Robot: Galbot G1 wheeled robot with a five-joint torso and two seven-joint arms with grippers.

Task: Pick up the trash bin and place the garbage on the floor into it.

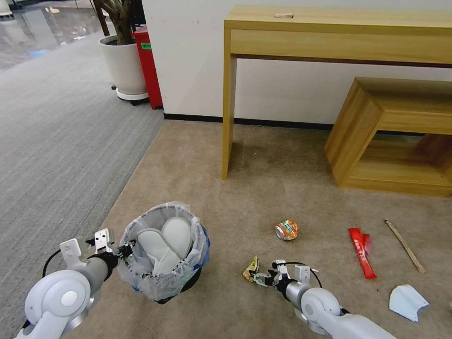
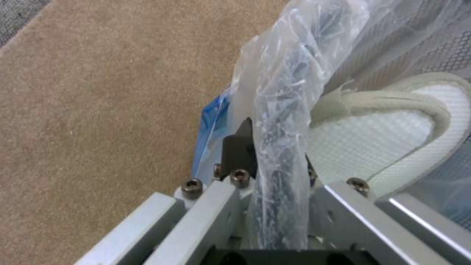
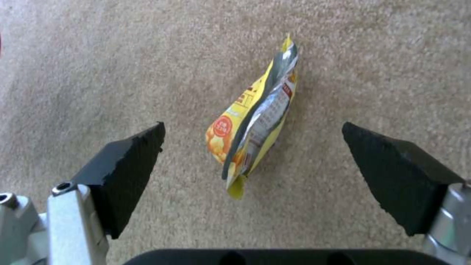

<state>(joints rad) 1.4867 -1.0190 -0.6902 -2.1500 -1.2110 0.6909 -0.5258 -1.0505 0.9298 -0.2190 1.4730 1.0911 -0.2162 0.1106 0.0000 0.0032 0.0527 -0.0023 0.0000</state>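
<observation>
While it stands on the beige short-pile carpet [image 1: 263, 188], the small round trash bin [image 1: 186, 282] is gripped at its rim by the left gripper [image 1: 126, 249], whose dark pads are closed tight on the black edge and the crinkly clear liner bag [image 2: 284, 121] folded over it. Blue patches show through the plastic on the outer side. Two white slippers [image 1: 165, 242] with a fine woven texture and soft rolled edging stand upright inside the bin, side by side.

Just to the bin's right, the right gripper [image 1: 259, 278] is low over the carpet with its wedge-shaped black pads spread wide on either side of a flattened yellow snack packet [image 3: 252, 136], glossy and creased, not touching it.

Farther out lie a crushed orange and green can [image 1: 286, 230], a long red wrapper [image 1: 361, 252], a thin wooden stick [image 1: 405, 246] and a pale folded mask [image 1: 407, 302], all apart from each other. Behind them a light wood console table [image 1: 339, 35] and a low open wooden bench [image 1: 391, 136] stand against the white wall. Grey striped carpet [image 1: 61, 141] runs along the left.
</observation>
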